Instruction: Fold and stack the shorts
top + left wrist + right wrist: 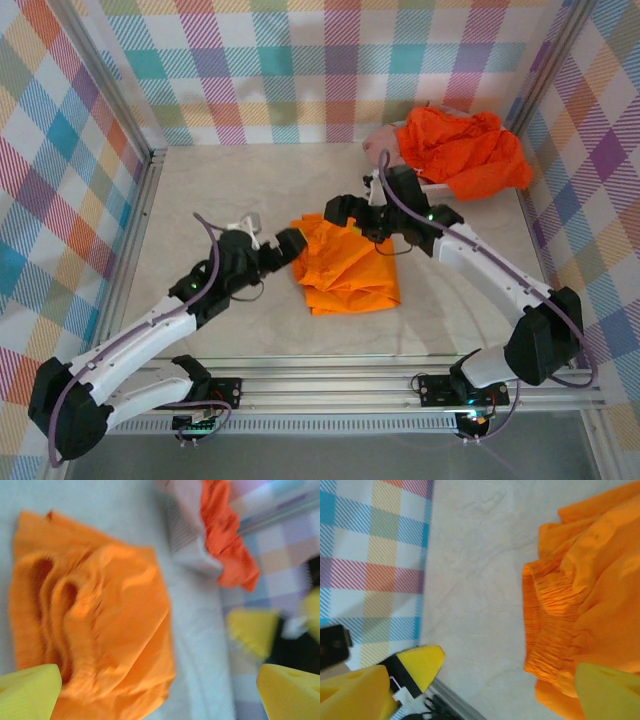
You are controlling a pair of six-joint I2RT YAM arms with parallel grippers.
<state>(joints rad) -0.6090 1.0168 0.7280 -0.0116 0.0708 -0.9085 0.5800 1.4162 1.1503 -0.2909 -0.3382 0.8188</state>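
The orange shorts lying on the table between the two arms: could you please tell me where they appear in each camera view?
Top external: orange shorts in the middle of the pale table.
Left wrist: left half of the picture, crumpled.
Right wrist: right side of the picture, next to bare table.
Shared landmark: the pale table beneath them, in all three views.

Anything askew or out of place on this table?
The orange shorts mid-table lie rumpled with uneven edges, not a tidy fold. A second orange pair hangs bunched over the white basket at the back right, beside pink cloth. Nothing looks damaged.
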